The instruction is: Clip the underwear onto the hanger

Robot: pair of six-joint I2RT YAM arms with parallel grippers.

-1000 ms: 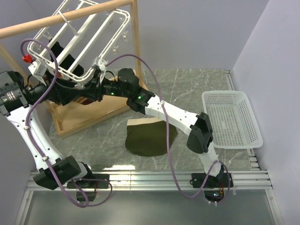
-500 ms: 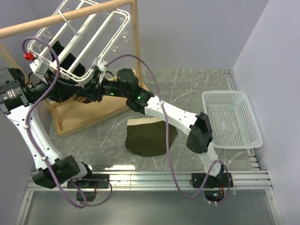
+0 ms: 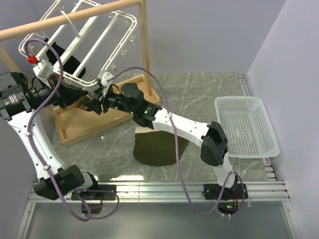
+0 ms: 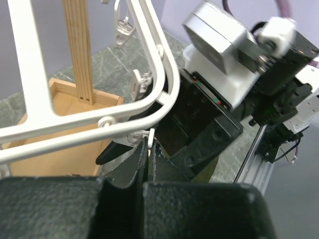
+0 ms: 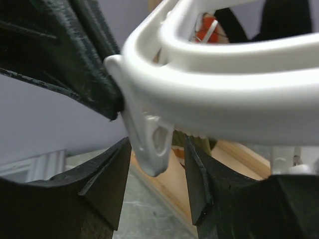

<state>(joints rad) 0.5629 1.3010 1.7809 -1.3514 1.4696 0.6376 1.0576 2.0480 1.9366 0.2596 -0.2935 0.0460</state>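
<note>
While the small dark olive-green cloth underwear [image 3: 157, 149] lies on the grey marble table [image 3: 209, 94], both claws are up at the white plastic drying hanger [image 5: 224, 99]

Right gripper [image 5: 156, 149] is spread, with one finger on each side of a small white dangling clip [image 5: 148, 142] on the hanger's lower rim. Gaps are narrow, contact unclear. Left gripper [image 4: 150, 154] is clenched to a thin seam just under that rim; can't tell if anything is pinched. The hanger hangs tilted from the round wooden rail [image 3: 99, 11]. The underwear is flat, partly under the right forearm, well apart from both claws.
</note>
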